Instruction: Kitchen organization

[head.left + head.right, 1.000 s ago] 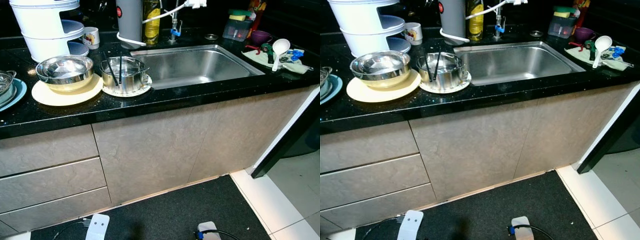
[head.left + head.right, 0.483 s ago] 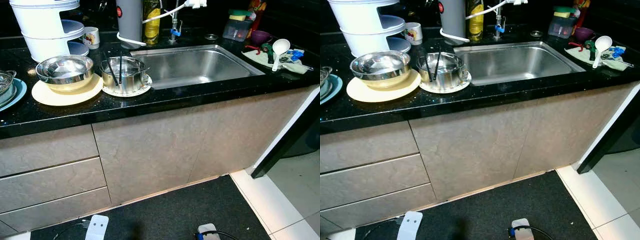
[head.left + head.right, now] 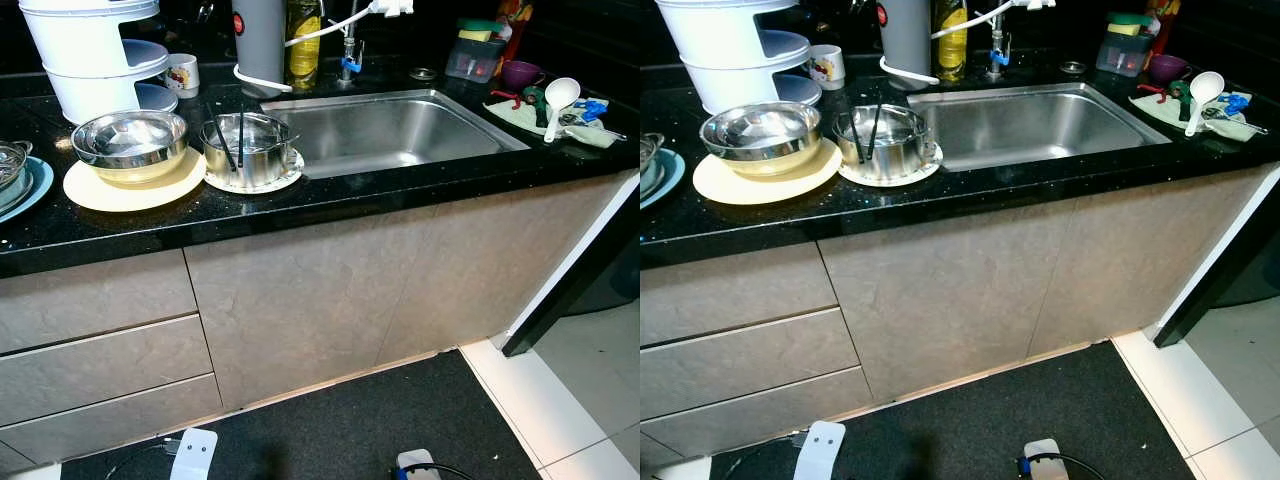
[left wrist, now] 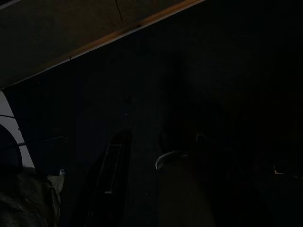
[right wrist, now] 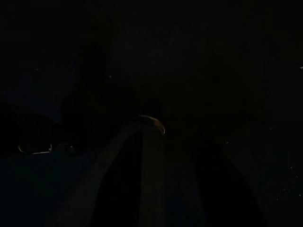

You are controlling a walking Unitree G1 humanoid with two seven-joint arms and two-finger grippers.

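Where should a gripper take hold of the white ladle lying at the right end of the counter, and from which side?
Probably by the handle, from above. The white ladle lies on a cloth with its round bowl toward the back wall and its slim handle running toward the counter edge. The handle suits two fingers closing across it; the bowl looks too broad. Clutter sits close on both sides, so a sideways approach seems crowded.

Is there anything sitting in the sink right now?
No: the steel sink basin is bare, while the steel bowls and the small pot stand on the black counter to its left.
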